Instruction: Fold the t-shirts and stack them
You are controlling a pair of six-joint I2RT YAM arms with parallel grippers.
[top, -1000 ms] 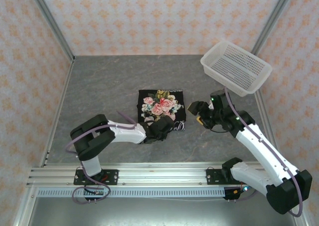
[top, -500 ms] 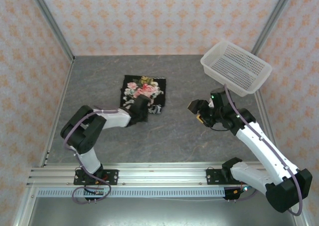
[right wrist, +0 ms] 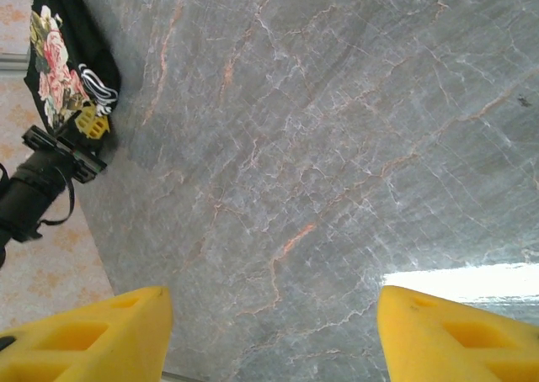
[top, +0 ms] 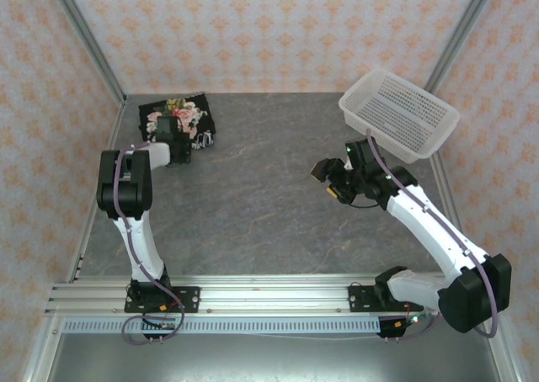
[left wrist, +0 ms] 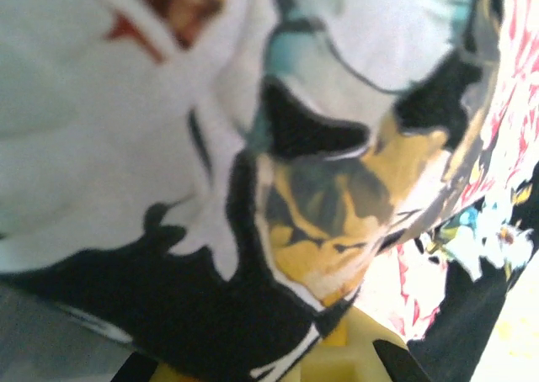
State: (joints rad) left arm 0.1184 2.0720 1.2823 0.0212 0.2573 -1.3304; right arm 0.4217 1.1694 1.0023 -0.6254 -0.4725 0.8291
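**Left gripper** (top: 167, 131): closed, pinching the near edge of 1 t-shirt (top: 185, 114). Printed fabric is bunched close against its wrist camera.

**T-shirt**: black, folded, rose print up. It lies in the far-left corner of the table (top: 253, 214), near both walls.

**Right gripper** (top: 328, 183): 2 yellow fingers (right wrist: 109, 331) spread wide and empty. It is over bare grey table, well apart from the t-shirt.

**White basket** (top: 400, 113): tilted, at the far right, beyond the right gripper.
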